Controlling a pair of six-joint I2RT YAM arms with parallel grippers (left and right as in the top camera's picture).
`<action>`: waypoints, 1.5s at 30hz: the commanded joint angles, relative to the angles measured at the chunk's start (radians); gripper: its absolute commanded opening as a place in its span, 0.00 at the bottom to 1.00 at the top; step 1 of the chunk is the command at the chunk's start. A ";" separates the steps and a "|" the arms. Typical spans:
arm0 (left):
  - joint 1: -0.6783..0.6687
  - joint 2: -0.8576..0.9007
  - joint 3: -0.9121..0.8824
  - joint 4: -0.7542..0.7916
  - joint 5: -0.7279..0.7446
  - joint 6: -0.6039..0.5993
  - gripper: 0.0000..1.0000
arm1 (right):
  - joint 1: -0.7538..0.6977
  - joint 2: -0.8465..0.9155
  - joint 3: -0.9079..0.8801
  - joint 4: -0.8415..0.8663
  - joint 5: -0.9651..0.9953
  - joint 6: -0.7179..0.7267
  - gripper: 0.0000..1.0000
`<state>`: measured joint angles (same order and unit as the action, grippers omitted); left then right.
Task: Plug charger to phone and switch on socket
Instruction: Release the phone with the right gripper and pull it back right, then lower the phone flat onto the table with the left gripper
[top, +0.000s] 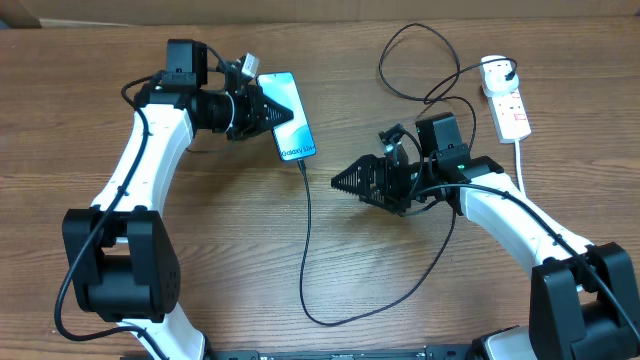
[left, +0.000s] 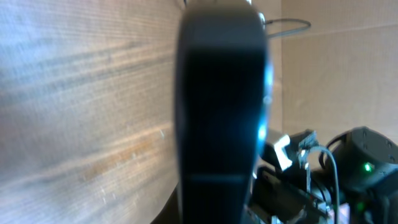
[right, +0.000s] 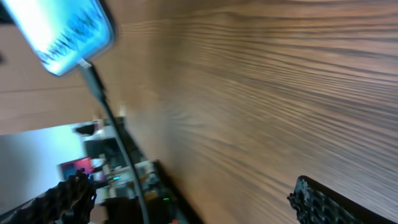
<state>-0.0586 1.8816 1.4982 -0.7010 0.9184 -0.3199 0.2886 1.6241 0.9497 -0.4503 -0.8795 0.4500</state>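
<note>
Two claws are on my feeds. My left claw (top: 268, 110) is pressed together on the upper end of the phone (top: 290, 125), pinching it a little left of the middle of the bench (top: 230, 260). The lit blue screen faces up, and the small text at its lower end looks like "Galaxy"; I cannot read the rest. The charger (top: 306, 250) meets the phone's lower edge, loops across the bench and ends in a white plug (top: 497, 70) seated in the socket (top: 513, 115) at the far right. Its red markings are too small to read. My right claw (top: 345, 181) hangs spread wide and empty at mid-bench, near the cable.
</note>
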 joint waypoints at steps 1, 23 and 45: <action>-0.023 0.012 0.007 0.088 -0.016 -0.073 0.04 | -0.003 -0.010 0.011 -0.043 0.132 -0.064 1.00; -0.135 0.294 0.007 0.318 -0.046 -0.135 0.04 | -0.003 -0.010 0.011 -0.259 0.235 -0.171 1.00; -0.138 0.369 0.007 0.305 -0.090 -0.182 0.08 | -0.003 -0.010 0.011 -0.255 0.235 -0.171 1.00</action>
<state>-0.1959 2.2429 1.4963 -0.3637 0.8742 -0.4992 0.2886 1.6241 0.9501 -0.7082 -0.6468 0.2874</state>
